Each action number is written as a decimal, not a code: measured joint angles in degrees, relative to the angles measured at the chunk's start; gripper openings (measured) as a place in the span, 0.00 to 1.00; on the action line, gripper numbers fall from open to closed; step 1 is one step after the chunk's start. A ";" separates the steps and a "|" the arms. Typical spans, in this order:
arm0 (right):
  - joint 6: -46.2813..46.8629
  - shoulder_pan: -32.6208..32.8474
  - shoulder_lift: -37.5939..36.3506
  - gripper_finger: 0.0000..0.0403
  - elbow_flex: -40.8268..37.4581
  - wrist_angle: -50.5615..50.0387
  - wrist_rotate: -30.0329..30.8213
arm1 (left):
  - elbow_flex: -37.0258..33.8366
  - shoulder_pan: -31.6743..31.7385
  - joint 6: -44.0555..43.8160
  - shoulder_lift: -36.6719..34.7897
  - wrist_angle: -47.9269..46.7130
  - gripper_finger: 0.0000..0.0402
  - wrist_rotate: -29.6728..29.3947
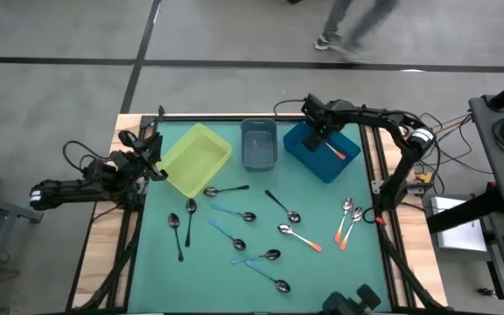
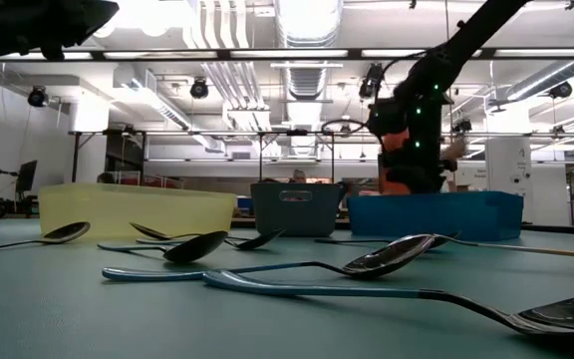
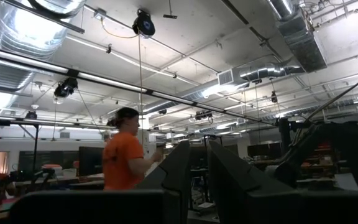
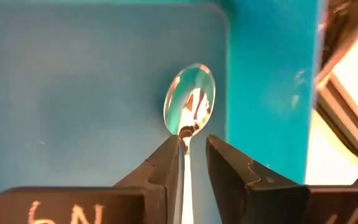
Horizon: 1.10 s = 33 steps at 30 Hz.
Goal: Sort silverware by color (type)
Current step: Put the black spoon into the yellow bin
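Observation:
My right gripper [image 1: 322, 133] hangs open over the blue bin [image 1: 309, 157], pointing steeply down. An orange-red-handled spoon [image 1: 338, 150] lies in that bin. In the right wrist view its shiny bowl [image 4: 190, 98] shows just past the fingertips, with its neck in the gap between them [image 4: 194, 144]. Several more spoons lie on the green mat: black-handled [image 1: 190, 210], light blue [image 1: 234, 213] and orange-red [image 1: 344, 220]. My left gripper [image 1: 151, 153] waits at the table's left edge beside the yellow bin [image 1: 195, 157]. It points upward, with a narrow gap between its fingers [image 3: 196, 180] and nothing in it. My right gripper's fingers stand apart on either side of the spoon's neck [image 4: 185, 134], coming from above and pointing down. One fingertip [image 4: 169, 155] shows right beside the neck; whether it touches, I cannot tell. The spoon lies in the blue bin by its right wall.
A grey-blue bin [image 1: 259, 143] stands between the yellow and blue bins along the far edge. Spoons are scattered over the mat's middle and near right. A person walks on the floor beyond the table [image 1: 348, 26].

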 joint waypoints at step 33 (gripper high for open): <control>44.24 9.26 -1.49 0.12 -1.33 -2.93 1.07 | 0.02 0.00 -1.73 0.00 0.81 0.09 0.00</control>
